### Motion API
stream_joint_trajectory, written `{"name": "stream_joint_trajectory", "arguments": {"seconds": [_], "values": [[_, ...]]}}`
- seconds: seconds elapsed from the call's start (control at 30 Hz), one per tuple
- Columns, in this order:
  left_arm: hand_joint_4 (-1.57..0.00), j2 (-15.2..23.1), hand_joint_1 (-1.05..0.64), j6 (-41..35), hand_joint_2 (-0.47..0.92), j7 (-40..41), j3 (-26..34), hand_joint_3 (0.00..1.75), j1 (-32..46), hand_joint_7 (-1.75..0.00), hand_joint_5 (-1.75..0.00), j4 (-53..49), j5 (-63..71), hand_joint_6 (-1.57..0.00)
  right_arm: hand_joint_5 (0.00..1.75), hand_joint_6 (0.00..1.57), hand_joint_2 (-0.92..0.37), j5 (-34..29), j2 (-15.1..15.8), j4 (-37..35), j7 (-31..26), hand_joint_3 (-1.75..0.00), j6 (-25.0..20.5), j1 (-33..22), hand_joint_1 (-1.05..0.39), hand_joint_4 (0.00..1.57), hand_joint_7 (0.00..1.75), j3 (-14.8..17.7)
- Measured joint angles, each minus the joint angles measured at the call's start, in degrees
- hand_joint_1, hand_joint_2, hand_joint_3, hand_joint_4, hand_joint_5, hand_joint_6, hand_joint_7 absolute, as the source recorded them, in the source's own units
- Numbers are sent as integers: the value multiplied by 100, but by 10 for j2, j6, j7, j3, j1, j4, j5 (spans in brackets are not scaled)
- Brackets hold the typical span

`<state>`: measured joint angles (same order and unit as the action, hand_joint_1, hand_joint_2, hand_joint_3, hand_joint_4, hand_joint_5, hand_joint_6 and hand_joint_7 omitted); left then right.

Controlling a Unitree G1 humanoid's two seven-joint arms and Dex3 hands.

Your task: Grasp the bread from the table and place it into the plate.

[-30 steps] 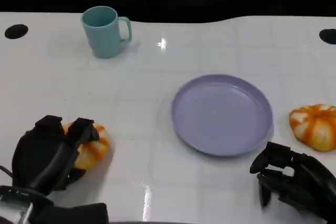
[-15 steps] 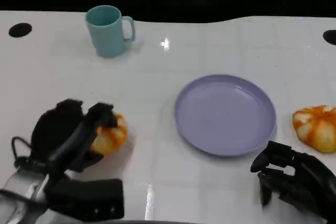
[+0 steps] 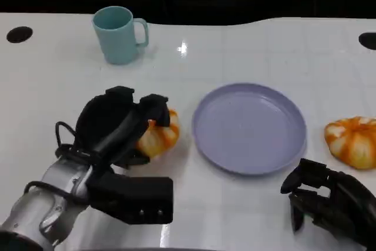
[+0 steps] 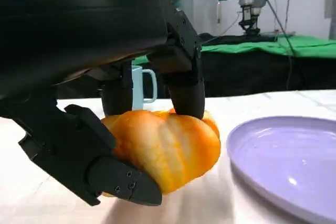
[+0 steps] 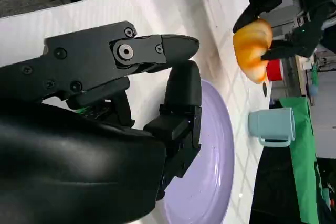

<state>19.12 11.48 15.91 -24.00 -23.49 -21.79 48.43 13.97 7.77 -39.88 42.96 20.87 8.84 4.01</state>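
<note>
My left hand [image 3: 120, 124] grips an orange-and-white bread roll [image 3: 157, 136] and carries it above the table, just left of the lilac plate [image 3: 249, 127]. The left wrist view shows the roll [image 4: 165, 148] clamped between black fingers [image 4: 184, 85], with the plate [image 4: 283, 166] close beside it. A second orange bread roll [image 3: 352, 141] lies on the table at the far right. My right hand [image 3: 326, 204] rests low near the front edge, fingers curled in, holding nothing. In the right wrist view the held roll [image 5: 253, 48] hangs beyond the plate [image 5: 212, 177].
A teal mug [image 3: 118, 34] stands at the back left of the white table [image 3: 235, 51]. Dark round holes sit at the table's far corners [image 3: 19, 34]. The mug [image 5: 273, 124] also appears in the right wrist view, beyond the plate.
My left hand has lifted the bread roll and carried it rightward, from the front left to beside the plate. The right hand has stayed still.
</note>
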Motion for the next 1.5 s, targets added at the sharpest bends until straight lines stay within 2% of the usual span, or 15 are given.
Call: {"name": "stream_joint_trajectory", "arguments": {"seconds": [0.1, 0.4, 0.7, 1.0, 1.2, 1.4, 1.43, 1.5], "values": [[-68, -6, -28, -1, 92, 0, -5, 38, -9, -153, -175, -5, 3, -62, 175, 69, -92, 3, 0, 0, 2, -25, -1, 0, -50, 66, 134, 1], [-73, -39, -25, 5, 90, 8, -10, 40, -45, -166, -175, -34, -2, -58, 175, 69, -92, 4, 0, -3, 4, -25, 3, 0, -51, 65, 134, 2], [-73, -64, -24, 4, 88, 24, -29, 43, -77, -168, -175, -69, 4, -57, 175, 70, -92, 3, 0, -20, 9, -24, 20, 5, -52, 66, 133, 3], [-77, -92, -27, 43, 86, 41, -50, 54, -121, -156, -175, -132, 3, -66, 175, 70, -92, 9, 0, -20, 14, -24, 17, 6, -52, 66, 132, 4], [-79, -116, -27, 49, 76, 64, -63, 75, -142, -167, -175, -180, 3, -62, 175, 70, -92, 9, 0, -14, 12, -25, 15, 1, -51, 66, 132, 3], [-79, -139, -29, 57, 75, 86, -81, 75, -175, -172, -175, -226, 5, -59, 175, 70, -92, 9, 0, -7, 11, -25, 10, 0, -52, 65, 132, 2], [-80, -140, -29, 57, 76, 89, -83, 74, -178, -162, -175, -229, 5, -63, 175, 70, -92, 9, 0, -6, 11, -25, 9, 0, -52, 65, 132, 2], [-80, -145, -31, 59, 77, 92, -89, 73, -185, -153, -175, -242, 5, -66, 175, 70, -92, 8, 0, -2, 8, -25, 7, -2, -52, 66, 132, 1]]}}
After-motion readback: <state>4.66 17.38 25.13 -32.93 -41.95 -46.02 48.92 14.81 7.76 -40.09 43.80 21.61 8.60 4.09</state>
